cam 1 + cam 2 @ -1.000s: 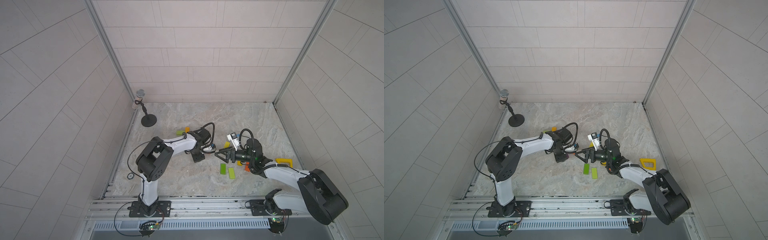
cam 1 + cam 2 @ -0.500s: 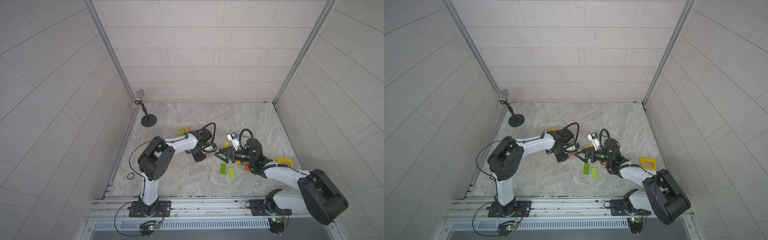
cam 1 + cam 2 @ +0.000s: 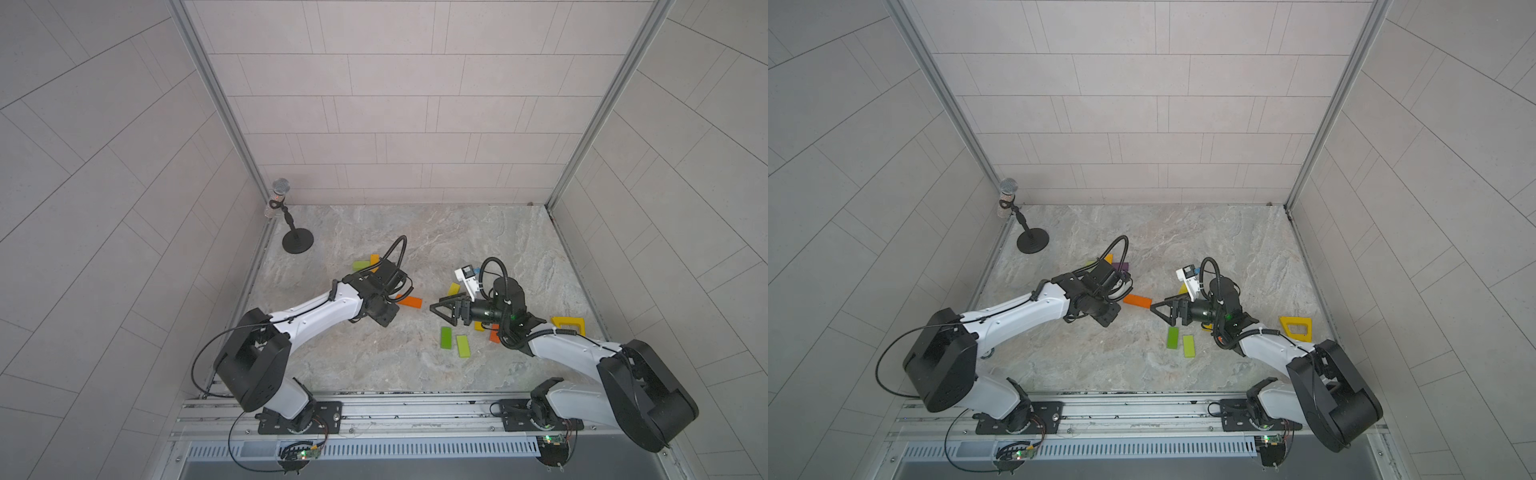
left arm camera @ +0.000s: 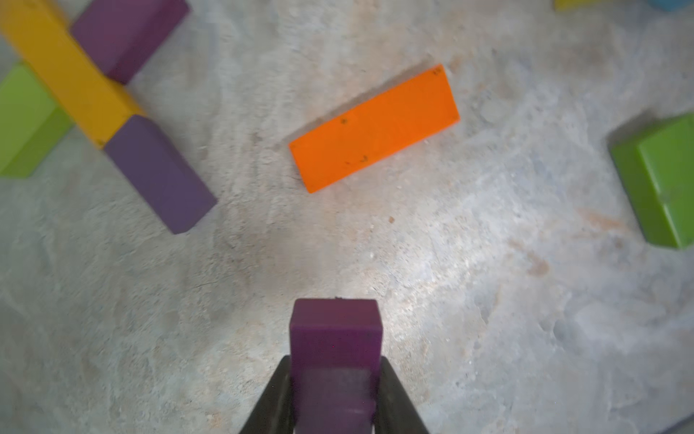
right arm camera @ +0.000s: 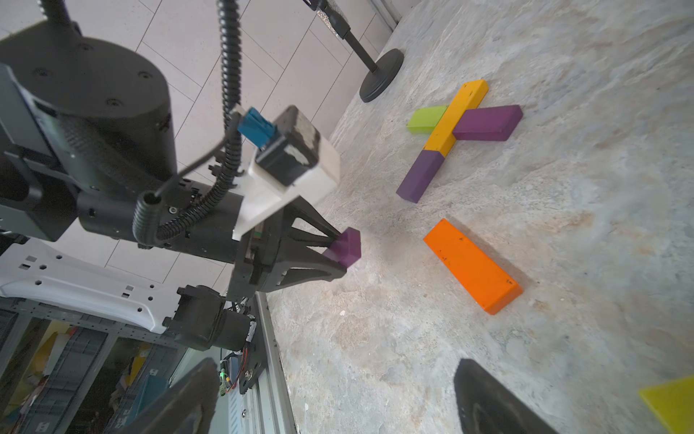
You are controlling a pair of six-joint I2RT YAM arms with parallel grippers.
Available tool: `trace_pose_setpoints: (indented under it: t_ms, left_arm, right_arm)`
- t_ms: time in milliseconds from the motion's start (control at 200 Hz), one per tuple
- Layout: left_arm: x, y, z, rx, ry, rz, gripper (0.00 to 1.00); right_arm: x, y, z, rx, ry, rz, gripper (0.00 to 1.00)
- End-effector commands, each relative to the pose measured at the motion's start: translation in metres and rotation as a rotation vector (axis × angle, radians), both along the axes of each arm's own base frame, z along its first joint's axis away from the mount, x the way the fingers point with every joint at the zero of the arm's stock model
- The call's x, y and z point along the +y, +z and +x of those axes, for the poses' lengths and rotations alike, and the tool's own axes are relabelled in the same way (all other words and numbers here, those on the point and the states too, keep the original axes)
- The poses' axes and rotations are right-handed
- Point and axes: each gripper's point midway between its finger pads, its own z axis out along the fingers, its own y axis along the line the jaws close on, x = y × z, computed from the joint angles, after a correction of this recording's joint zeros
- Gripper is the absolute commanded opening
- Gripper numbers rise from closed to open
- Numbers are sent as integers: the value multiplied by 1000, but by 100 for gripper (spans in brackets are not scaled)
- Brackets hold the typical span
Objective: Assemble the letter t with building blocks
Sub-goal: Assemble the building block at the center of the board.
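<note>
Holding anything, that left gripper (image 4: 335,366)?

Yep, it's pinched tight on a purple block (image 4: 335,330) poking past its fingertips. Orange block (image 4: 375,127) lies flat further ahead, apart. Right gripper (image 3: 440,309) gapes wide, nothing between its fingers.

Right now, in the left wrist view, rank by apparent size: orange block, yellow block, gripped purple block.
1. gripped purple block
2. orange block
3. yellow block, close behind; the frame edge cuts it off
The gripped purple block looms large: it sits nearest the camera and runs out of frame.
</note>
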Motion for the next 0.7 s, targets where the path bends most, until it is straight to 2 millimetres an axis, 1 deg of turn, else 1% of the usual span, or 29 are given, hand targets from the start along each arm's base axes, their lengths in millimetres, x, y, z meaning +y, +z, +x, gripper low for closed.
trace_pose_setpoints:
  t_ms: [0, 115, 270, 430, 560, 695]
  left_arm:
    - [23, 16, 17, -112, 319, -48, 14]
    - [45, 18, 17, -123, 482, -18, 14]
    - [57, 6, 11, -86, 558, 24, 14]
    - [55, -7, 11, -51, 584, -23, 14]
    - [59, -19, 14, -21, 600, -8, 14]
    - [49, -29, 20, -1, 586, -39, 15]
  right_arm:
    - [-4, -6, 2, -19, -28, -29, 100]
    - [-6, -12, 4, -15, -42, -47, 100]
    - [-6, -13, 5, -17, -46, -46, 100]
    - [-6, -12, 5, -23, -51, -42, 100]
    - [-6, -14, 6, -16, -48, -40, 100]
    - [-6, -13, 6, -18, -50, -39, 100]
